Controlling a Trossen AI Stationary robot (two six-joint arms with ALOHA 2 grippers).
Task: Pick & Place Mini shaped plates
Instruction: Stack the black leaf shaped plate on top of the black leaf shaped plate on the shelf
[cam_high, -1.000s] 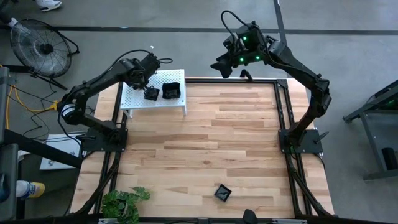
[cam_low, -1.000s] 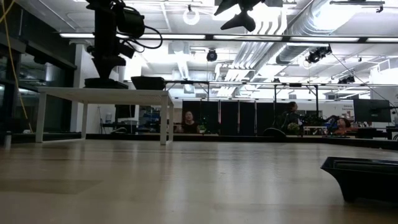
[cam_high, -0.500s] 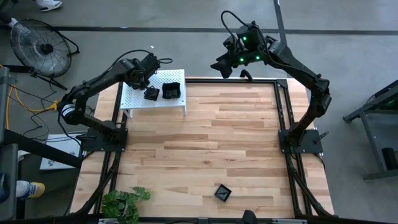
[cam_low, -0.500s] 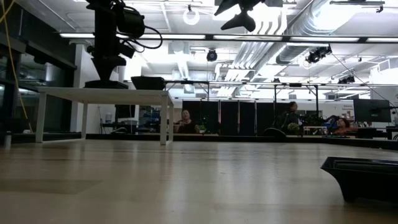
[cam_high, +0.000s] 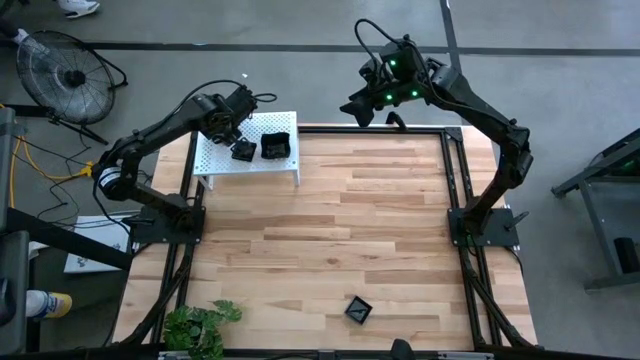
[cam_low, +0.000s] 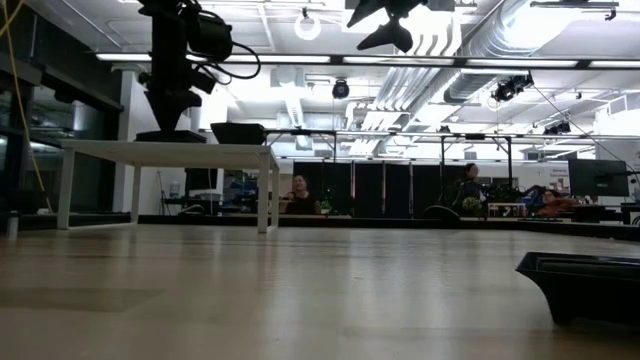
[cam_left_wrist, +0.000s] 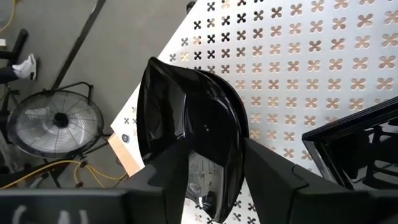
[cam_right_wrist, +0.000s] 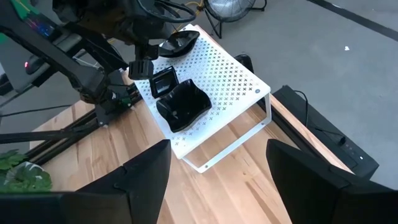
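Three glossy black mini shaped plates sit on the white perforated shelf (cam_high: 262, 124) at the table's far left. They are a leaf-like one (cam_left_wrist: 193, 118), a square one (cam_right_wrist: 163, 81) and a wavy one (cam_right_wrist: 185, 106). My left gripper (cam_left_wrist: 214, 177) is over the shelf, open, slanting down, its fingers on either side of the leaf-like plate's near end. The plate lies on the shelf top near the shelf's far left corner. A fourth plate (cam_high: 358, 310) lies on the table near the front edge. My right gripper (cam_high: 358, 108) hangs open and holding nothing above the table's far edge. My left gripper straddles the leaf-like plate's narrow near end (cam_left_wrist: 211, 186) from above at a slant, one finger (cam_left_wrist: 171, 171) on each side. Whether either finger touches the rim, I cannot tell. The plate rests on the shelf.
The shelf stands on thin white legs (cam_high: 298, 176) over the table's far left corner. A potted plant (cam_high: 200, 328) stands at the near left corner. The wooden tabletop (cam_high: 330, 230) between shelf and front plate is bare. A fan (cam_high: 70, 72) stands on the floor beyond.
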